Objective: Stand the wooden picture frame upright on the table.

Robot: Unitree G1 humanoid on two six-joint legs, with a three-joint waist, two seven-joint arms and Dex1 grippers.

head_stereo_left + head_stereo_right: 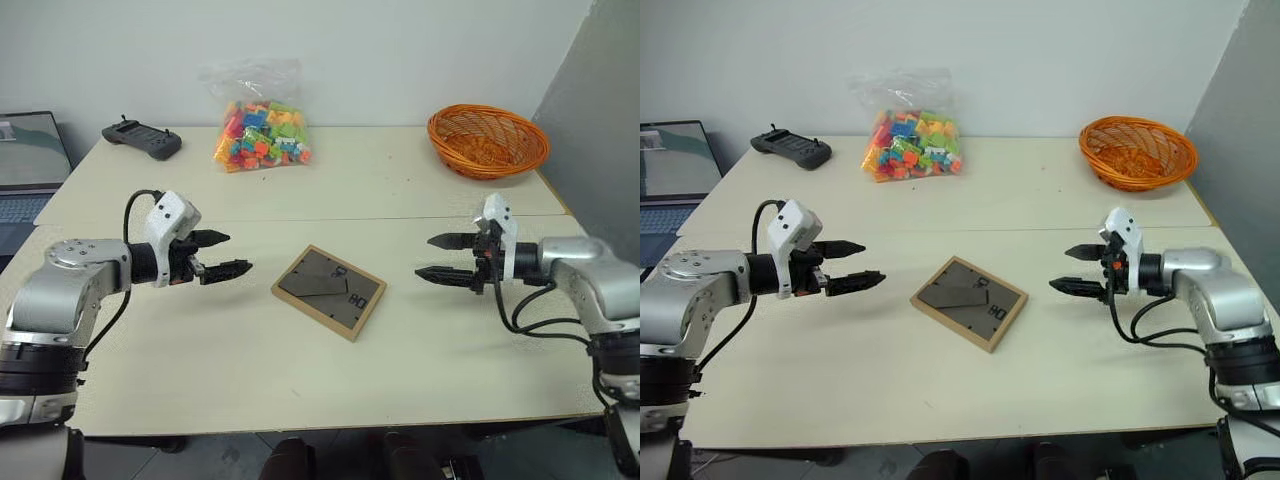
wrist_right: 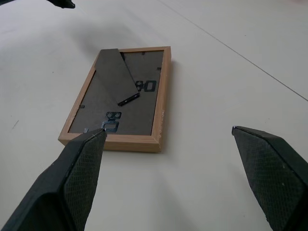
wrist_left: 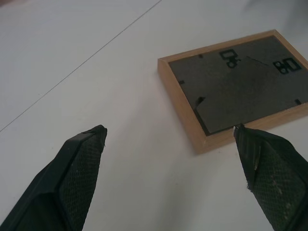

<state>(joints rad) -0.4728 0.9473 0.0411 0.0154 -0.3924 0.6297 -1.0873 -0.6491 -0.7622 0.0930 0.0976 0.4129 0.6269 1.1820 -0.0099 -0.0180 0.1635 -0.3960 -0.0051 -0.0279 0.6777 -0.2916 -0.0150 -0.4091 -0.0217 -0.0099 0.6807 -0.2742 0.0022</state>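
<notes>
Black left end effector (image 1: 225, 254): two textured fingers spread wide apart, holding nothing, hovering above the table just to the robot's left of the frame and pointing toward it.
Black right end effector (image 1: 440, 258): fingers likewise spread wide, empty, hovering on the opposite side of the frame and pointing back at it.
Frame: small rectangular light-wood picture frame (image 1: 328, 291) lying flat, face down, between the two end effectors and touched by neither; its dark grey-brown back panel faces up, with the fold-out stand (image 2: 115, 77) and small black hanger clips showing.
Table: large pale cream flat table (image 1: 400, 180), a thin seam running across it behind the frame.
Far side, middle: clear plastic bag of bright multicoloured toy blocks (image 1: 262, 133).
Far side, right corner: round orange woven basket (image 1: 487, 140).
Far side, left corner: dark grey handheld controller (image 1: 141, 138).
Beyond the left edge: open laptop (image 1: 28, 160) with a lit screen.
</notes>
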